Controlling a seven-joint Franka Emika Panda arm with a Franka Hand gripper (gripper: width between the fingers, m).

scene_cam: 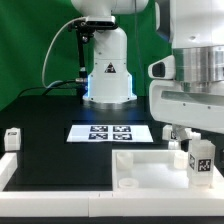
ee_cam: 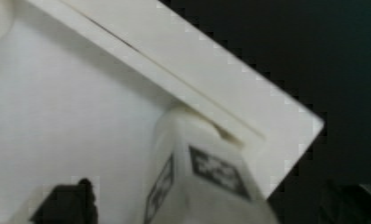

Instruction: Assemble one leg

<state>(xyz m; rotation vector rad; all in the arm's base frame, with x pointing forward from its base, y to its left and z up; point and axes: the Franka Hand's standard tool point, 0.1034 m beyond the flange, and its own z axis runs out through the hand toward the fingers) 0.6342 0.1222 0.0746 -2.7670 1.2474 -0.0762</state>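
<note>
One leg (scene_cam: 201,158) is in play, upright at about 4 o'clock in the exterior view, directly beneath the tool (scene_cam: 190,135), over the 3 o'clock corner of the tabletop (scene_cam: 140,165). Tool state: fingers appear open wide around the leg's upper end, though the wrist housing hides any contact, so the grip is a judgement. Whether the leg's foot touches the tabletop or hangs just above it: cannot tell. A second leg (scene_cam: 13,139) stands apart at 9 o'clock by the white bar; the marker board (scene_cam: 110,132) lies flat at centre on the black table (scene_cam: 50,110). Risks, judged: the leg sits close to the tabletop's raised rim, so a slight lateral offset could land it on the rim instead of the seat; a tilted leg would jam or cross-thread when turned; a shallow grip could let it slip. View differences: the wrist view shows the leg (ee_cam: 200,170) close up with its tag, two dark fingers (ee_cam: 66,203), and the tabletop corner (ee_cam: 93,110) edge. Only the exterior view shows the spare leg, marker board and overall layout.
</note>
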